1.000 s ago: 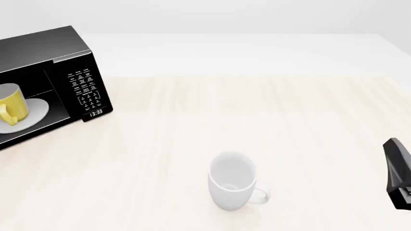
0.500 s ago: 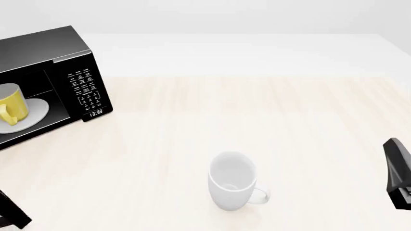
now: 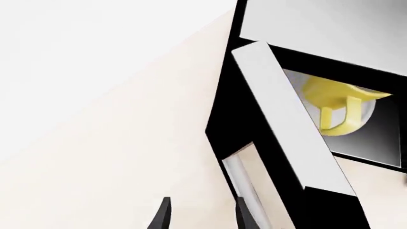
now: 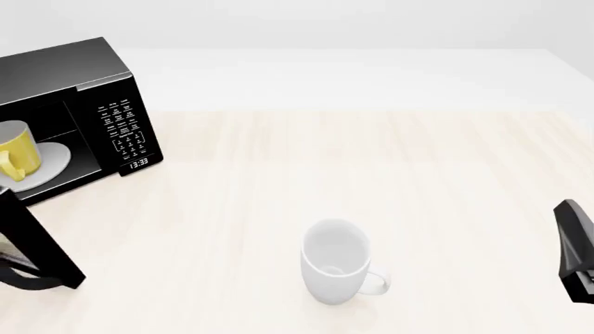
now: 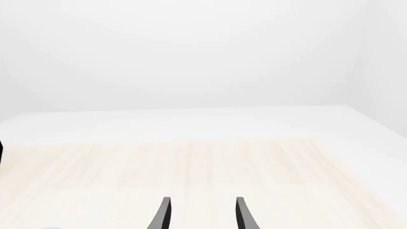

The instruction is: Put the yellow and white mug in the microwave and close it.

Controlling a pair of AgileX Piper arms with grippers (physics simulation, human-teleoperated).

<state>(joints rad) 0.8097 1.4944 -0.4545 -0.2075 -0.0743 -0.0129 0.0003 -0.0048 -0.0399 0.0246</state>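
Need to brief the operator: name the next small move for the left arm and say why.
Probably push the microwave door further shut with the left gripper. The yellow and white mug already sits on the plate inside the microwave, the door stands partly open, and the open fingers sit right beside its edge.

My left tool (image 3: 200,217): two slim, curved, glossy black fingers tapering to points. My right tool (image 5: 200,217) looks identical. Front cam shows my right arm (image 4: 575,261) as a blocky black housing, no visible markings.
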